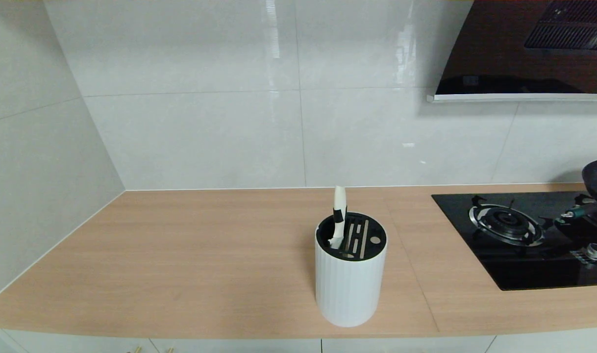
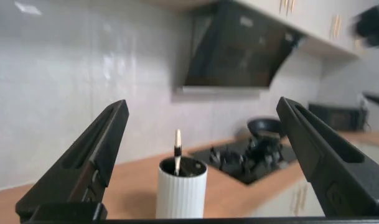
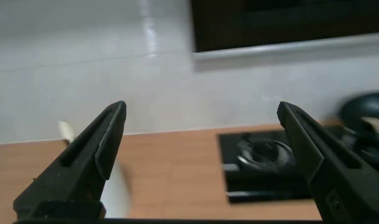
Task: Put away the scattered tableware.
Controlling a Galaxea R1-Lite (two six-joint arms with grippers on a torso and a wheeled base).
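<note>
my left gripper [image 2: 201, 104] and right gripper [image 3: 201, 106] face the counter [image 1: 205, 255] spread wide and empty. a white-handled utensil [image 1: 338, 211] stands slotted in the ribbed holder [image 1: 350, 279]. a careless arm sweep could topple this tall holder, which sits near the front edge.

A home kitchen. A long light-wood counter [image 1: 205, 255] runs under glossy white wall tiles [image 1: 205, 122]. Out beyond the left arm's spread fingers [image 2: 89, 162] stands a white ribbed cylindrical utensil holder [image 2: 181, 190]. Farther from the fingers lie a black glass gas hob [image 2: 242, 167], a black round wok [image 2: 264, 126] and a dark slanted extractor hood [image 2: 233, 50].
</note>
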